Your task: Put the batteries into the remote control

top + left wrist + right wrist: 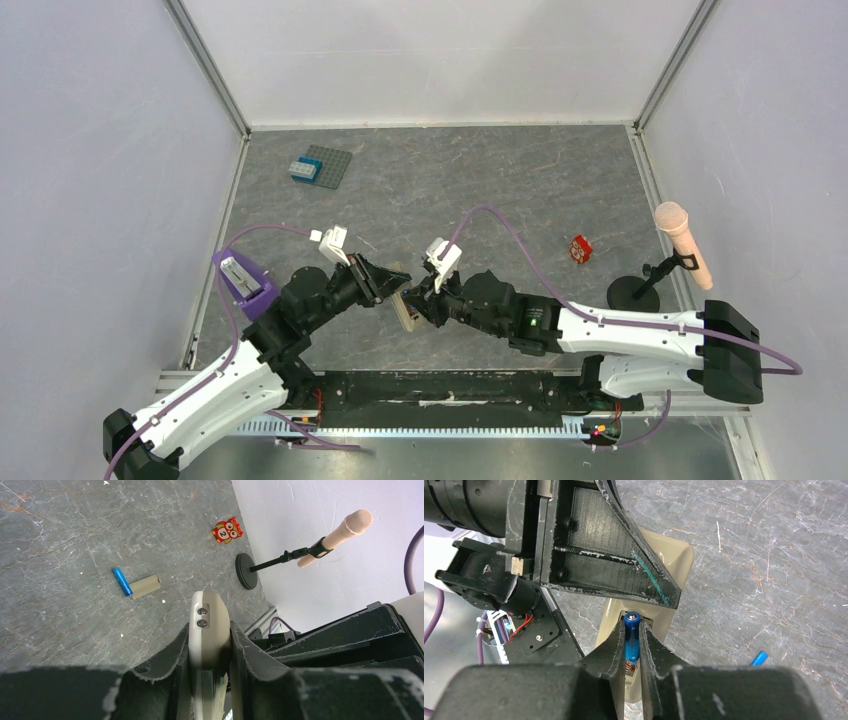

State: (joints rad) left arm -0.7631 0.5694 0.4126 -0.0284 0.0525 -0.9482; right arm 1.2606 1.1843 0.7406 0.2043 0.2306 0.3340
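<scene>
The remote control (pixel 209 625) is pale beige and stands edge-on, above the table, with my left gripper (pixel 210 630) shut on it. In the top view the two grippers meet over the table's near middle, the left gripper (pixel 380 280) on the remote control (pixel 407 312). My right gripper (pixel 632 632) is shut on a blue battery (pixel 631 642), which lies in the remote control's (pixel 674 555) back recess with a spring at its near end. A second blue battery (pixel 122 581) lies loose on the table beside a beige cover piece (pixel 145 586); its tip also shows as a blue battery (pixel 759 658) in the right wrist view.
A red owl figure (pixel 580 249) lies right of centre. A microphone (pixel 683 243) on a round-based stand sits at the right wall. A blue brick (pixel 303 170) on a grey studded plate (pixel 333 165) is at the far left. A purple block (pixel 243 280) stands by the left rail.
</scene>
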